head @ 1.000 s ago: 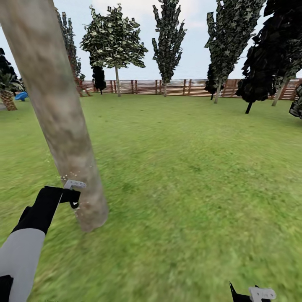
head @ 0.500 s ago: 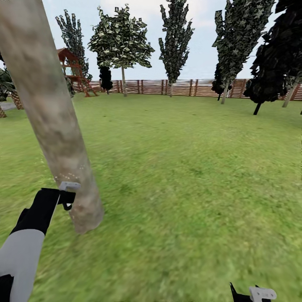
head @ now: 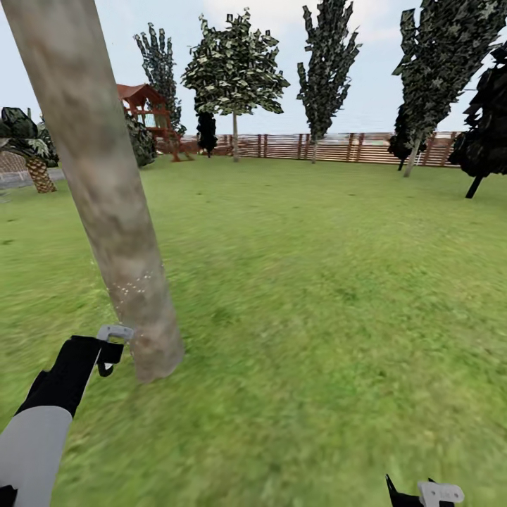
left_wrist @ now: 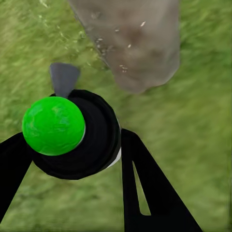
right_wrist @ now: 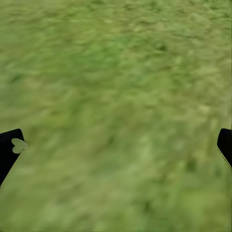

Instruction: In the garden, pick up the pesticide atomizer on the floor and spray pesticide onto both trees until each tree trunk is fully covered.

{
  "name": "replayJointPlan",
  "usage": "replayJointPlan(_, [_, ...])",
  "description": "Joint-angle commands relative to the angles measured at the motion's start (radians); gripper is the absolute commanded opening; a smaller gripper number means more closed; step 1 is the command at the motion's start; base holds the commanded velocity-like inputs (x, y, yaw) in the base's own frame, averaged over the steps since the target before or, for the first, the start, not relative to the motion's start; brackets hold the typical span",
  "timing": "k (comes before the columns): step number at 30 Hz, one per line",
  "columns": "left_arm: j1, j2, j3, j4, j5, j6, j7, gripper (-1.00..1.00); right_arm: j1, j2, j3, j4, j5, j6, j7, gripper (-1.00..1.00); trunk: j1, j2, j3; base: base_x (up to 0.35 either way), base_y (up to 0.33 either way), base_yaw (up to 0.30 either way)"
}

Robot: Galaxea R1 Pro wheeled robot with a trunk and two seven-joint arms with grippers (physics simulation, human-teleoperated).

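Where specks (head: 134,287) dot mottled, round trunk (head: 105,183).

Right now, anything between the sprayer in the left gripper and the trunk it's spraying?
Nothing visible. In the left wrist view the left gripper holds the sprayer, its grey nozzle aimed at the trunk, with bare grass around them. White specks already dot the trunk's lower part.

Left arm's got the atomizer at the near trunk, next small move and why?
Probably lower the left gripper a little and keep spraying. It holds the atomizer, aimed at the base of the tree trunk. The white pesticide specks form just a thin band low on the bark; the trunk below looks mostly bare.
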Motion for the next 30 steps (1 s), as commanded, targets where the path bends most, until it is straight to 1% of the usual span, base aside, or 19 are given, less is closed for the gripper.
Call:
replayJointPlan(1, [0.0, -0.002, 0.0, 0.004, 0.002, 0.0, 0.0, -1.0, 0.0, 0.0, 0.0, 0.0, 0.0, 0.0, 0.0, 1.0, 0.0, 0.0, 0.0, 0.241, -0.188, 0.047])
replayJointPlan(5, [0.0, -0.013, 0.0, 0.005, 0.003, -0.001, 0.001, -1.0, 0.0, 0.0, 0.0, 0.0, 0.0, 0.0, 0.0, 1.0, 0.0, 0.0, 0.0, 0.243, -0.185, 0.014])
replayJointPlan(7, [0.0, -0.026, 0.0, 0.006, 0.002, -0.001, 0.002, -1.0, 0.0, 0.0, 0.0, 0.0, 0.0, 0.0, 0.0, 1.0, 0.0, 0.0, 0.0, 0.244, -0.183, 0.011])
replayJointPlan(10, [0.0, -0.028, 0.001, 0.006, 0.001, 0.0, 0.002, -1.0, 0.0, 0.0, 0.0, 0.0, 0.0, 0.0, 0.0, 1.0, 0.0, 0.0, 0.0, 0.123, -0.085, 0.163])
replayJointPlan(11, [0.019, -0.021, 0.014, 0.012, 0.0, -0.001, 0.002, -1.0, 0.0, 0.0, 0.0, 0.0, 0.0, 0.0, 0.0, 1.0, 0.0, 0.0, 0.0, 0.018, -0.012, 0.261])
replayJointPlan(12, [0.046, -0.017, 0.036, 0.013, -0.001, -0.003, 0.002, -1.0, 0.0, 0.0, 0.0, 0.0, 0.0, 0.0, 0.0, 1.0, 0.0, 0.0, 0.0, 0.009, -0.006, 0.269])
replayJointPlan(13, [0.074, -0.014, 0.075, 0.013, -0.003, -0.007, 0.001, -1.0, 0.0, 0.0, 0.0, 0.001, 0.001, 0.0, 0.0, 1.0, 0.0, 0.0, 0.0, 0.004, -0.003, 0.274])
replayJointPlan(14, [0.087, -0.009, 0.109, 0.013, -0.005, -0.01, 0.0, -1.0, 0.0, 0.0, 0.0, 0.001, 0.001, 0.0, 0.0, 1.0, 0.0, 0.0, 0.0, 0.002, -0.001, 0.198])
replayJointPlan(15, [0.093, -0.007, 0.125, 0.013, -0.007, -0.011, 0.0, -1.0, 0.0, 0.0, 0.0, 0.001, 0.001, 0.0, 0.0, 1.0, 0.0, 0.0, 0.0, 0.001, -0.001, 0.102])
replayJointPlan(16, [0.096, -0.01, 0.13, 0.013, -0.009, -0.011, 0.001, -1.0, 0.0, 0.0, 0.0, 0.001, 0.001, 0.0, 0.0, 1.0, 0.0, 0.0, 0.0, 0.0, 0.0, 0.033])
replayJointPlan(19, [0.098, -0.023, 0.131, 0.013, -0.008, -0.011, 0.002, -1.0, 0.0, 0.0, 0.0, 0.001, 0.001, 0.0, 0.0, 1.0, 0.0, 0.0, 0.0, 0.0, 0.0, 0.01])
replayJointPlan(21, [0.098, -0.045, 0.131, 0.013, -0.008, -0.01, 0.003, -1.0, 0.0, 0.0, 0.0, 0.001, 0.001, 0.0, 0.0, 1.0, 0.0, 0.0, 0.0, 0.066, -0.024, 0.002])
replayJointPlan(23, [0.098, -0.055, 0.131, 0.013, -0.009, -0.01, 0.016, -1.0, 0.0, 0.0, 0.0, 0.001, 0.001, 0.0, 0.0, 1.0, 0.0, 0.0, 0.0, 0.221, -0.087, 0.0])
replayJointPlan(26, [0.098, -0.058, 0.13, 0.014, -0.01, -0.01, 0.065, -1.0, 0.0, 0.0, 0.0, 0.001, 0.0, 0.0, 0.0, 1.0, 0.0, 0.0, 0.0, 0.289, -0.065, 0.0])
replayJointPlan(28, [0.099, -0.052, 0.131, 0.015, -0.011, -0.011, 0.076, -1.0, 0.0, 0.0, 0.0, 0.001, 0.0, 0.0, 0.0, 1.0, 0.0, 0.0, 0.0, 0.324, -0.011, 0.0])
replayJointPlan(30, [0.113, -0.046, 0.135, 0.015, -0.011, -0.011, 0.078, -1.0, 0.0, 0.0, 0.0, 0.001, 0.0, 0.0, 0.0, 1.0, 0.0, 0.0, 0.0, 0.256, -0.002, 0.0])
